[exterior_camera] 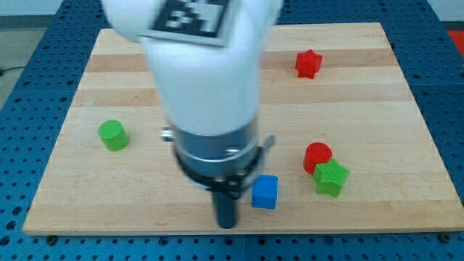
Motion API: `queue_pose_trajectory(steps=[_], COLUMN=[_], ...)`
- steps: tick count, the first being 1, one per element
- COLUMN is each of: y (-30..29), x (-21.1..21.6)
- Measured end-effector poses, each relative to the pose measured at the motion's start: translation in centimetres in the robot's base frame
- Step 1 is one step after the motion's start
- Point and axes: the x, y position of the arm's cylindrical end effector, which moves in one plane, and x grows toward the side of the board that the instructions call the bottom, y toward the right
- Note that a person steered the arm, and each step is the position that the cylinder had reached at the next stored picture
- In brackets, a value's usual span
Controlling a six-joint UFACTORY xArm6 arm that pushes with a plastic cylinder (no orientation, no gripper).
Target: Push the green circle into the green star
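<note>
The green circle [113,135] sits near the view's left side of the wooden board. The green star [331,177] lies at the lower right, touching a red circle [317,155] just above and left of it. My tip [227,223] is near the board's bottom edge, in the middle. It is far right of and below the green circle and well left of the green star. A blue cube [264,192] stands just right of the rod, close to it.
A red star [308,63] lies at the upper right. The arm's large white and grey body [210,94] hides the middle of the wooden board [384,94]. A blue perforated table surrounds the board.
</note>
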Motion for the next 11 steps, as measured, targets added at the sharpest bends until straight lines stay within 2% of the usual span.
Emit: queue_pose_trajectory(steps=[2, 3, 5, 6, 7, 8, 9, 10, 11], y=[3.6, 3.0, -12.5, -24.3, -30.1, -29.3, -24.4, -19.1, -18.6], x=[-4.2, -4.8, -5.7, -7.4, -8.8, -12.8, -15.0, -15.1, -14.1])
